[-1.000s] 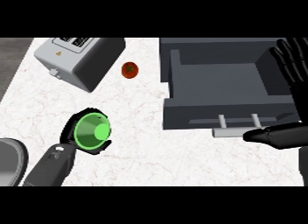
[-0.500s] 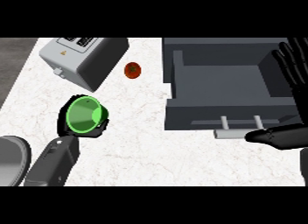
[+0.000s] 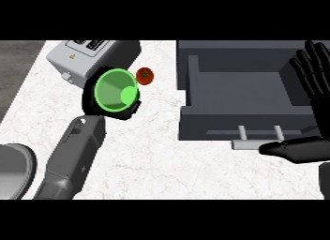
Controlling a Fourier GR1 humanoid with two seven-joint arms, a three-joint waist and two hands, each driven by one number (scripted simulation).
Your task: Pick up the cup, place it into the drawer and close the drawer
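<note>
A green cup (image 3: 116, 91) is held up off the white counter, its mouth facing me. My left hand (image 3: 128, 110) is curled round it from behind and mostly hidden by it. The cup now overlaps the toaster's front corner in the head view. To the right stands the open grey drawer (image 3: 245, 93), its inside bare, with a pale handle (image 3: 254, 143) on its front. My right hand (image 3: 318, 79) rests open over the drawer's right wall, fingers straight up, thumb stretched left near the handle.
A silver toaster (image 3: 81, 56) stands at the back left. A small red round object (image 3: 146, 76) lies between toaster and drawer. A grey rounded object (image 3: 5, 171) sits at the lower left edge. Dark floor lies beyond the counter's left edge.
My left hand has lifted the green cup and carried it away from me and to the right, toward the toaster and drawer. The right hand has stayed put.
</note>
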